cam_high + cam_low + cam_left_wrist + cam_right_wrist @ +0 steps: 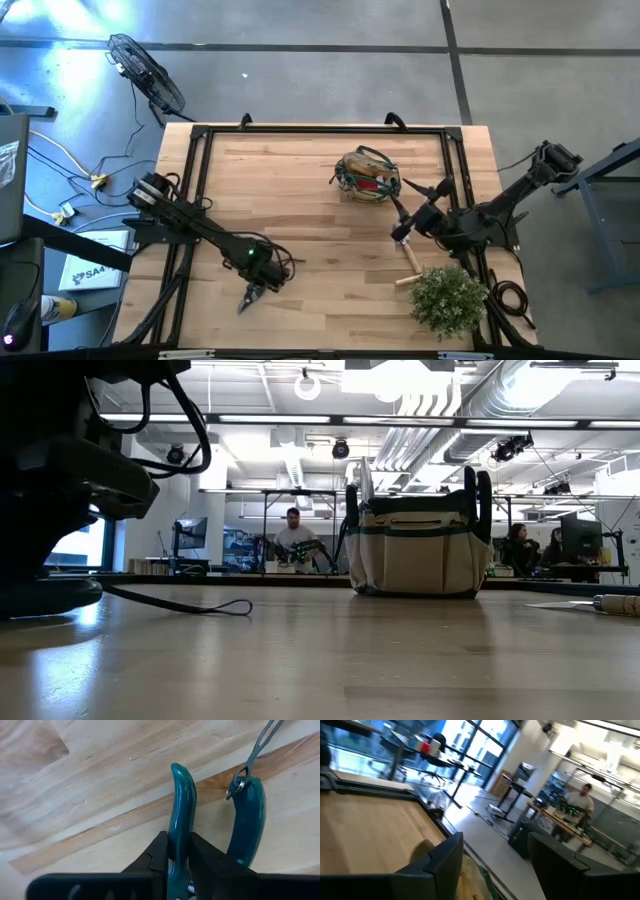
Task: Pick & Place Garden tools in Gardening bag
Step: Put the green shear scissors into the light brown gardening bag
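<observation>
Nearest thing: teal-handled pruning shears (181,815) on the table (320,270), lower left of the high view, one handle between the left hand's (252,292) fingers.
Left hand: pinching that handle; shears not yet lifted, as far as I can tell.
Right hand (402,226): spread, empty, centre right, just below the gardening bag (366,176).
Done: bag, upper centre, already holds tools and something red.
Left: the shears, and a wooden-handled trowel (409,257) beside the green plant (449,297).

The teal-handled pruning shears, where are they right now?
The teal-handled pruning shears are near the table's front-left in the high view, one handle pinched between the left gripper's fingers, far from the gardening bag at back centre.
</observation>
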Controlling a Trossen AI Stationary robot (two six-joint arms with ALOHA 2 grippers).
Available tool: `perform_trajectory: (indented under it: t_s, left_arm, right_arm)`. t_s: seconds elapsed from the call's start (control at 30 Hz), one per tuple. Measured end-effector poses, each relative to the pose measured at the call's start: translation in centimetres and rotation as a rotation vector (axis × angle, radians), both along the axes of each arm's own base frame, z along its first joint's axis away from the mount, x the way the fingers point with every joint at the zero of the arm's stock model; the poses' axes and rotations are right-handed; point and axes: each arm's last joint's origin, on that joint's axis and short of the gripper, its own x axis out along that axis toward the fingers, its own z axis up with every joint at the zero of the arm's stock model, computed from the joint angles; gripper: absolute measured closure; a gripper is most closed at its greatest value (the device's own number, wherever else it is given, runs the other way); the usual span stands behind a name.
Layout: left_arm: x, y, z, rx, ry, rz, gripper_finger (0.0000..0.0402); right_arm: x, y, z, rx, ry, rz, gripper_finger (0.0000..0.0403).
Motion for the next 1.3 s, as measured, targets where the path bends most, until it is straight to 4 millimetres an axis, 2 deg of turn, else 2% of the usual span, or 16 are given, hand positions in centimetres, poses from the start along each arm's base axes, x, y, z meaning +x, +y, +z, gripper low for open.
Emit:
perform_trajectory:
  t_s: [0.27, 0.33, 0.4, 0.6, 0.73, 0.9, 1.0, 1.13, 1.23, 1.3]
  left_arm:
    - [0.0, 0.2, 0.2, 0.06, -0.011, -0.101, 0.0364]
    - [0.3, 0.7, 1.0, 0.146, -0.012, -0.147, 0.0364]
    - [0.3, 1.9, 2.2, 0.274, 0.051, -0.191, 0.0364]
    - [3.2, 6.1, 9.8, 0.492, 0.095, -0.366, 0.0364]
    - [5.5, 8.4, 16.9, 0.702, -0.046, -0.489, 0.0364]
    - [6.9, 9.5, 25.8, 1.007, -0.277, -0.59, 0.0364]
    - [7.4, 10.3, 30.0, 1.065, -0.438, -0.689, 0.0364]
    - [8.6, 12.7, 33.7, 1.0, -0.784, -0.89, 0.0364]
    - [9.2, 15.6, 34.3, 0.936, -0.951, -0.995, 0.0364]
    - [9.8, 17.8, 33.8, 0.886, -0.995, -1.012, 0.0364]
  right_arm:
    - [-0.3, 1.0, 0.0, -0.015, -0.004, 0.132, 0.019]
    - [-0.4, 1.2, 0.1, -0.028, 0.004, 0.152, 0.019]
    - [-0.4, 1.4, 0.1, -0.04, 0.004, 0.188, 0.019]
    - [-0.4, 1.6, 1.5, -0.052, -0.112, 0.339, 0.019]
    - [-0.8, 1.4, 2.7, 0.003, -0.241, 0.351, 0.019]
    - [-1.7, 2.0, 3.0, 0.05, -0.278, 0.371, 0.019]
    - [-2.4, 3.0, 3.0, 0.092, -0.3, 0.436, 0.019]
    - [-3.5, 4.3, 3.0, 0.152, -0.327, 0.526, 0.019]
    - [-4.3, 5.2, 3.0, 0.185, -0.341, 0.595, 0.019]
    - [-4.9, 5.7, 3.1, 0.212, -0.355, 0.645, 0.019]
